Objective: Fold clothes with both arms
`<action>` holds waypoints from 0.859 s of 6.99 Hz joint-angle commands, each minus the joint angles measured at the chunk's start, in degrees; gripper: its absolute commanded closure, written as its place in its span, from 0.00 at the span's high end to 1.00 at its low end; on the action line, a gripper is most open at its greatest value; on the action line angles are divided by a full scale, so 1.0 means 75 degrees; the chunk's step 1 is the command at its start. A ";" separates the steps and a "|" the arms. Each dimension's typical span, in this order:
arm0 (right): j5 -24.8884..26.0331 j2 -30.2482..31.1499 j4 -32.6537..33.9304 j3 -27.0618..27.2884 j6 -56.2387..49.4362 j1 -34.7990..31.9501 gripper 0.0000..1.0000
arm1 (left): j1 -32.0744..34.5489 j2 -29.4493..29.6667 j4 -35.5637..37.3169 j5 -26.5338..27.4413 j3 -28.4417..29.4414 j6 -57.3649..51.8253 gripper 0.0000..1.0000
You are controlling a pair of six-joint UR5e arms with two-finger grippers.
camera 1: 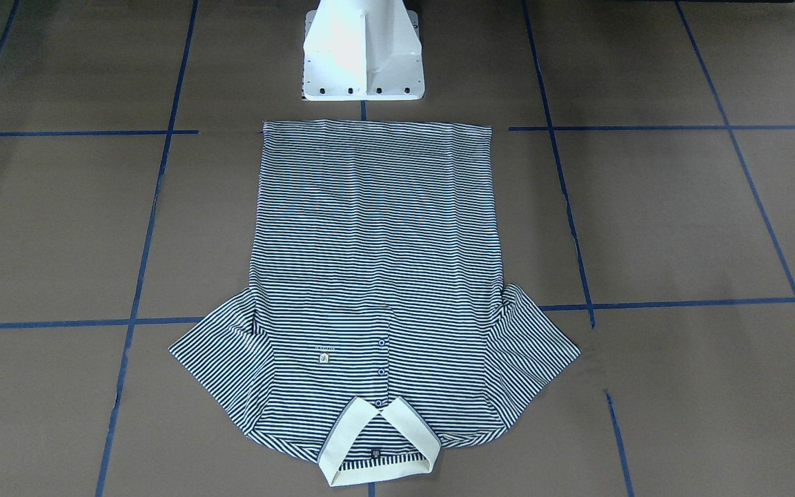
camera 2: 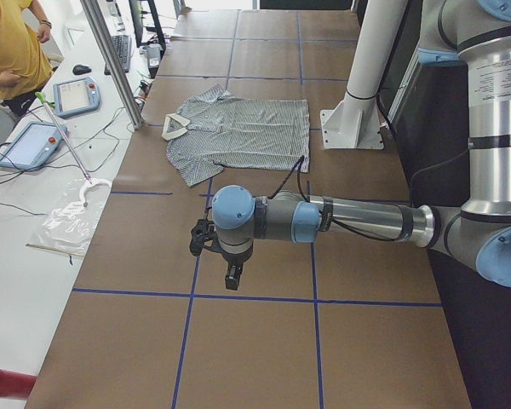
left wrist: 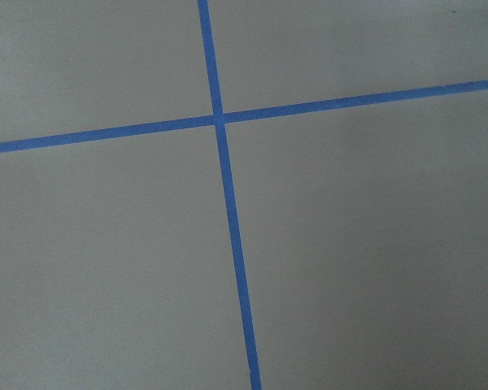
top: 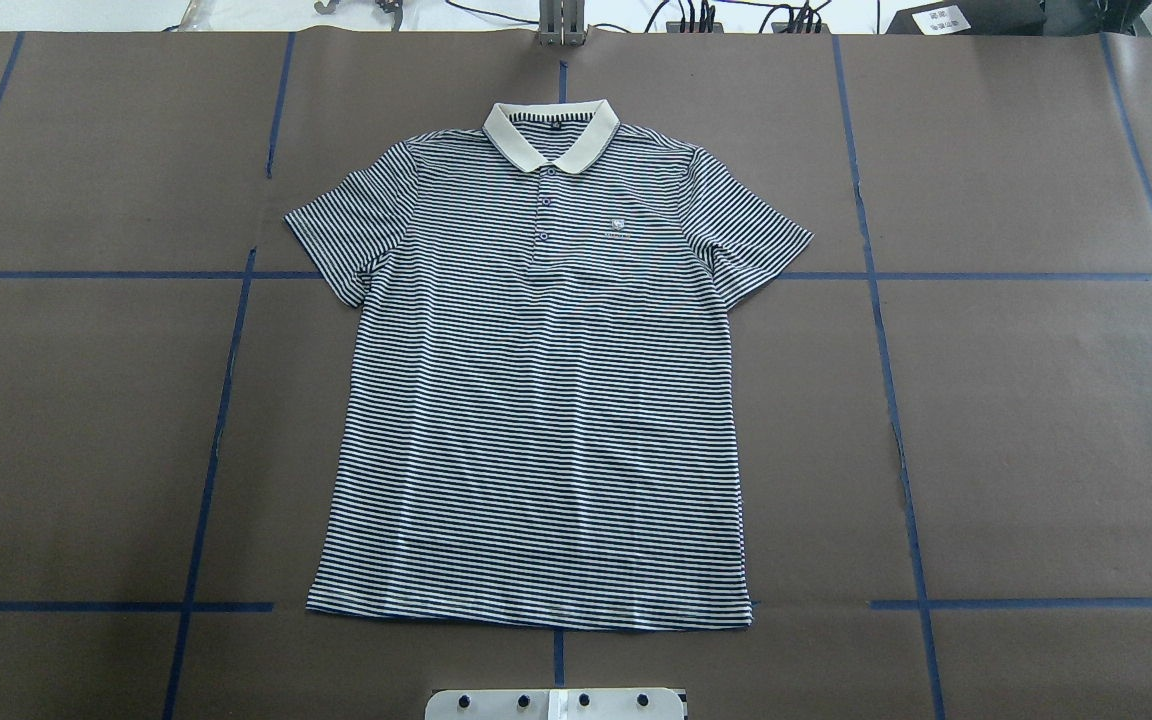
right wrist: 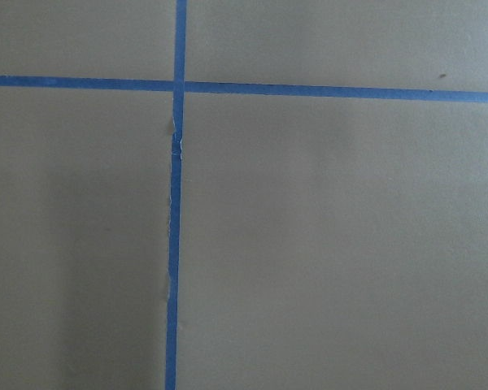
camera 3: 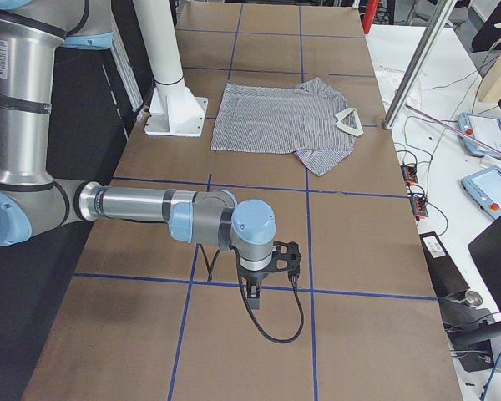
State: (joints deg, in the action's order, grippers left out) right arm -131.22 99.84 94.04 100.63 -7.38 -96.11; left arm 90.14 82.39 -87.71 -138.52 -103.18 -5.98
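Wrist views face table (left wrist: 350, 244), apparently near.

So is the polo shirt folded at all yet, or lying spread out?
Spread, not folded: the polo shirt lies flat and front up on the table, both sleeves out sideways, no part doubled over.

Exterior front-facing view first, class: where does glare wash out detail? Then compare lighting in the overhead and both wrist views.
Exterior front-facing view: the white pedestal is blown out by glare. Overhead exterior view: the polo shirt is evenly lit, stripes crisp. Right wrist view: a soft shadow darkens the brown paper at left. Left wrist view: even light, blue tape slightly soft.
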 commanded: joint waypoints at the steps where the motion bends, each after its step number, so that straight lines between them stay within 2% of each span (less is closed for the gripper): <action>1: 0.0012 0.0000 0.0000 0.0047 0.0000 0.0006 1.00 | -0.0007 0.0041 -0.0023 0.0046 -0.0081 0.0012 1.00; 2: 0.0012 -0.0012 0.0012 0.0210 0.0000 0.0006 1.00 | -0.0007 0.0053 -0.0047 0.0035 -0.0117 0.0000 1.00; 4: -0.0070 -0.0337 -0.0220 0.0340 0.0116 0.0053 1.00 | -0.0100 0.0054 -0.1025 0.0001 -0.0129 0.0035 1.00; 5: -0.0035 -0.0549 -0.1186 0.0317 0.0129 0.0053 1.00 | -0.0112 0.0274 -0.2099 0.0081 -0.0187 0.0047 1.00; 6: -0.0070 -0.0841 -0.2089 0.0178 0.0361 0.0053 1.00 | -0.0101 0.0914 -0.3362 0.0140 0.0033 0.0082 1.00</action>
State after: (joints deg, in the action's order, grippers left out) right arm -131.58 96.12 86.43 102.75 -6.18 -95.76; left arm 89.41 84.97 -102.18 -137.96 -104.03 -5.62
